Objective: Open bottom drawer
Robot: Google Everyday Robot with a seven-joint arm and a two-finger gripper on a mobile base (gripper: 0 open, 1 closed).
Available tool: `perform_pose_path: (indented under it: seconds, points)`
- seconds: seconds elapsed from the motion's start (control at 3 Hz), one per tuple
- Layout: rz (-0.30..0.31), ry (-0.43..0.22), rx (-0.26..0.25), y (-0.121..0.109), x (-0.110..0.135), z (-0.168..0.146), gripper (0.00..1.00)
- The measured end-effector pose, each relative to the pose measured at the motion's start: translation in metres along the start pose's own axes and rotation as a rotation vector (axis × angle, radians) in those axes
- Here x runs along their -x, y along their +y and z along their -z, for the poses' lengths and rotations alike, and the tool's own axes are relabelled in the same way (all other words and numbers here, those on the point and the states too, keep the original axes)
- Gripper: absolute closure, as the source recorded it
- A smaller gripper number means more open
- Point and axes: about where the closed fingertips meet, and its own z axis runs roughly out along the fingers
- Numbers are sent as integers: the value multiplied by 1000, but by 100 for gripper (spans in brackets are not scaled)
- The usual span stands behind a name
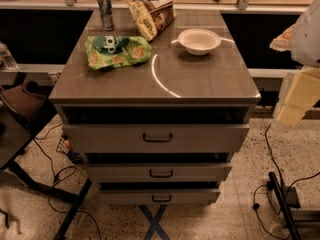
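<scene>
The bottom drawer (pixel 125 196), the narrowest grey metal front of the three in the grey cabinet (pixel 200 81), sits lowest and nearest the floor. Its small dark loop handle (pixel 161 198) is at the centre. The drawer looks shut or very nearly so, and the task seems not yet begun.

The gripper (pixel 296 100), a pale yellowish piece under a white arm housing, hangs at the far right of the scene. It is well apart from the cabinet and well above the handle, and whether it is open or closed I cannot tell.

To do this step well, the gripper should come down and left to the lowest handle, not the wider mid-sized front (pixel 115 173) above it. It should meet the loop squarely from the near side, then pull straight toward the near side without lifting or twisting. It should also keep clear of the dark cables (pixel 274 159) on the speckled floor at the right.
</scene>
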Motion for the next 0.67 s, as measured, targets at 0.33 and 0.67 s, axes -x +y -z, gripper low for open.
perform_pose_path:
  seconds: [0.33,0.67]
  points:
    - [0,0,0,0,0,0,0]
    - [15,7,-33,7,2,-6,0]
